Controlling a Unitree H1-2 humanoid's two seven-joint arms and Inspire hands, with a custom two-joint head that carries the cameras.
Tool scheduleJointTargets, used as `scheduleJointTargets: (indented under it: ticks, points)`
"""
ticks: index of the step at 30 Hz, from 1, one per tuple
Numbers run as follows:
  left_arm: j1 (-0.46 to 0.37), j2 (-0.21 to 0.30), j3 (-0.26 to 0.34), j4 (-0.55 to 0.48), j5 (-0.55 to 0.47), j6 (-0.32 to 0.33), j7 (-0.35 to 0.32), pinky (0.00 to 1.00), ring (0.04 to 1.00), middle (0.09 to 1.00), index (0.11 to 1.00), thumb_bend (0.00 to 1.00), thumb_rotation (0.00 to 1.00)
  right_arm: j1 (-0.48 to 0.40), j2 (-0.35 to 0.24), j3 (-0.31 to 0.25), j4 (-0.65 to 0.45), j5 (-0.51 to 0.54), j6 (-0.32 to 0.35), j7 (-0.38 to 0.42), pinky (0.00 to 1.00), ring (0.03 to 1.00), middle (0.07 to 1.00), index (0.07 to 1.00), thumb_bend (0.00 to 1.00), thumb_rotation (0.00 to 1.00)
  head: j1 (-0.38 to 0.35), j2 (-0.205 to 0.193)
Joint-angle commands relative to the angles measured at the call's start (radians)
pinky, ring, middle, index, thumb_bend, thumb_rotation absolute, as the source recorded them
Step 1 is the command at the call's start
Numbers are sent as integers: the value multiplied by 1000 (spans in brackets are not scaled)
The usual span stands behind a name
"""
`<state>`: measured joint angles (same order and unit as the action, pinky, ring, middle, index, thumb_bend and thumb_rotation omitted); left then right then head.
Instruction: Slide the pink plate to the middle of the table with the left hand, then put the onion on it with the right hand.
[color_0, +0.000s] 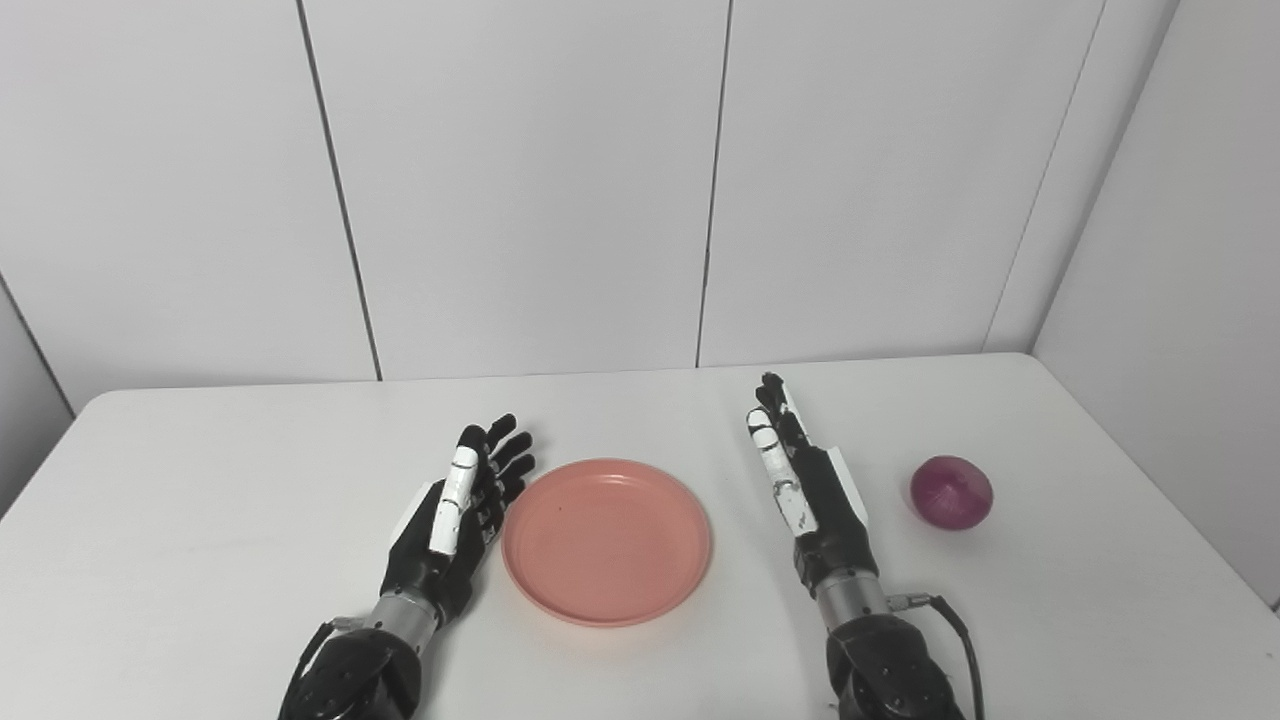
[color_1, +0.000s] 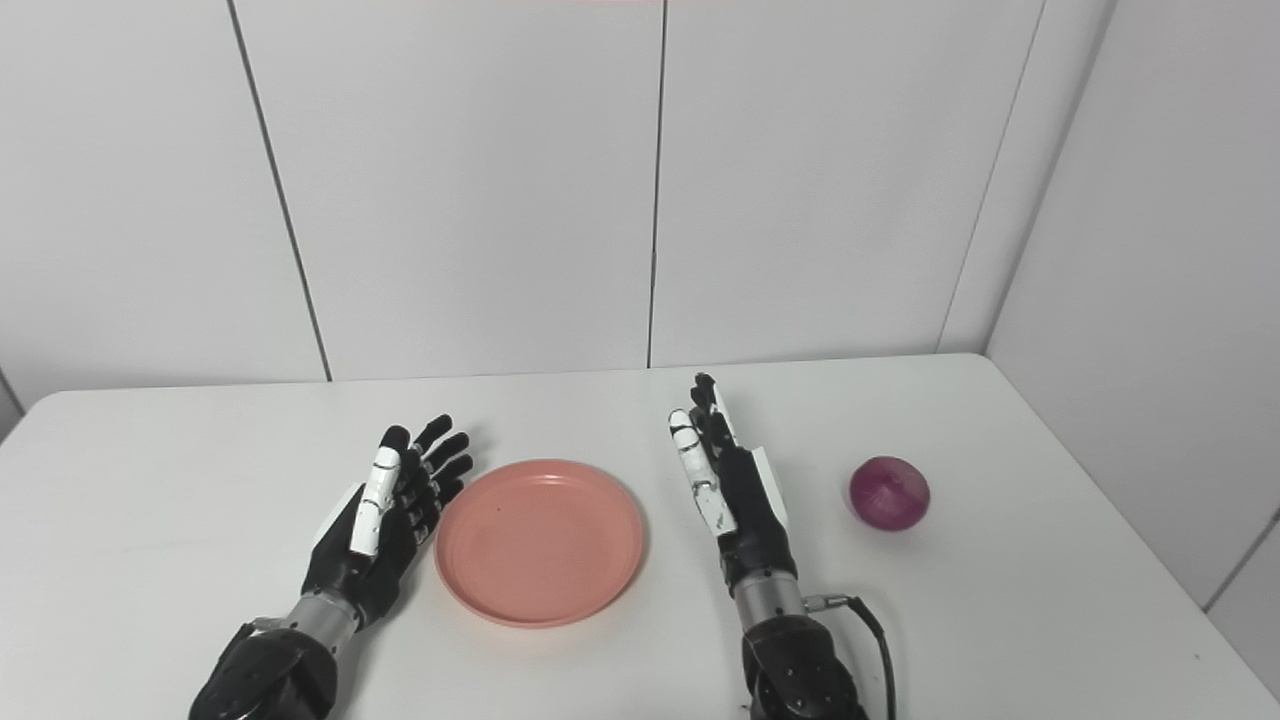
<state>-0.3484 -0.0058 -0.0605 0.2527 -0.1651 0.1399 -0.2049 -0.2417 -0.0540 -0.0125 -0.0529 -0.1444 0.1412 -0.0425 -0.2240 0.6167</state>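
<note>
1. Pink, smooth and round with a shallow raised rim, the plate lies in the lower middle of the frame on the matte white table; no writing is legible anywhere.
2. Glossy purple-red, the round onion sits at lower right, off the plate.
3. Black-and-white, the left hand hovers just beside the plate's left rim, fingers spread, holding nothing.
4. Between plate and onion, the right hand hovers with fingers extended, empty.

Looked over everything — no text, labels, brand marks or numbers readable anywhere, not on the pink plate, the onion or the table — nothing at all.
</note>
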Motion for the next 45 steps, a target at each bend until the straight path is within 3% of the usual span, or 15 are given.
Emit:
scheduleJointTargets:
  ticks: [1, 3, 7, 13, 19, 28, 45]
  points:
    - [-28, -3, -1, -36, 15, -32, 10, 1000, 963, 961, 953, 715, 1000, -59, -45, -14, -49, -48, 25, -18, 990, 974, 986, 987, 625, 989, 1, 0]
    - [-23, -6, 3, -37, 20, -34, 18, 1000, 968, 966, 958, 719, 1000, -67, -95, -11, -70, -116, 62, -19, 968, 975, 983, 982, 617, 977, -1, -4]
    - [-19, -9, 9, -39, 23, -43, 20, 1000, 971, 971, 967, 717, 1000, -70, -143, -8, -96, -201, 103, -30, 931, 967, 979, 972, 570, 750, -2, -5]
    - [-17, -9, 16, -48, 25, -42, 23, 1000, 970, 970, 965, 715, 1000, -82, -181, 3, -101, -316, 165, -35, 826, 912, 952, 959, 623, 597, -18, -16]
    - [-15, -1, 22, -36, 29, -62, 21, 1000, 972, 974, 970, 714, 1000, -91, -193, -1, -84, -389, 183, -51, 805, 900, 937, 934, 715, 415, -47, -27]
    - [-16, 8, 28, -21, 21, -78, 13, 1000, 962, 967, 959, 719, 1000, -108, -253, 22, -65, -569, 324, 12, 751, 878, 911, 918, 817, 393, -67, -35]
    - [-19, 15, 23, -17, 20, -80, 2, 1000, 963, 966, 958, 722, 1000, -115, -300, -37, -9, -764, 328, 116, 900, 902, 913, 926, 849, 440, -79, -44]
